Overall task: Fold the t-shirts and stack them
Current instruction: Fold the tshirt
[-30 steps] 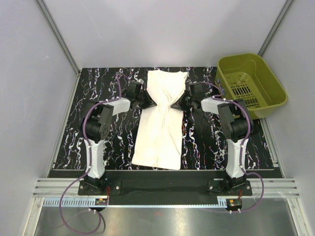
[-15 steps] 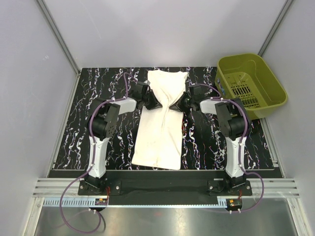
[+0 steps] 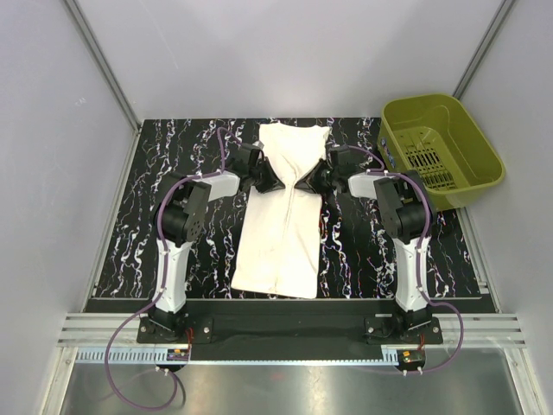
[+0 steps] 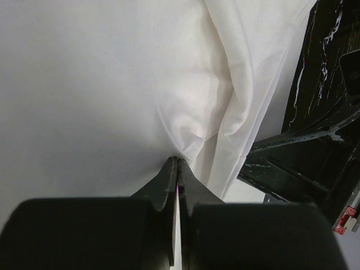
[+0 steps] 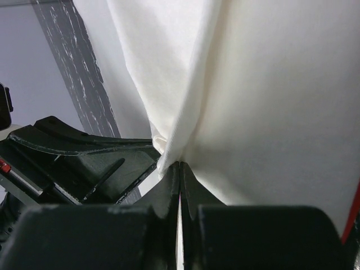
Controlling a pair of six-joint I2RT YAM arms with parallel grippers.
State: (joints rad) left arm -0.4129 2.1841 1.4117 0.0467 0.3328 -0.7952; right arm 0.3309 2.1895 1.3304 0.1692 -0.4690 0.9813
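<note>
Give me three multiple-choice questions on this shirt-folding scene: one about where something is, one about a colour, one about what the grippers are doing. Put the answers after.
1. Where does the green basket stand?
A. At the table's far right corner
B. Between the arm bases
C. At the far left corner

2. What colour is the t-shirt?
A. Red
B. White
C. Blue

3. How do the left gripper and right gripper stand?
A. Both open above the table
B. Both inside the basket
C. Both shut on t-shirt fabric

Answers:
1 A, the top view shows it at the far right edge.
2 B, the cloth is pale white in every view.
3 C, each wrist view shows closed fingertips with a fold of cloth pinched between them.
</note>
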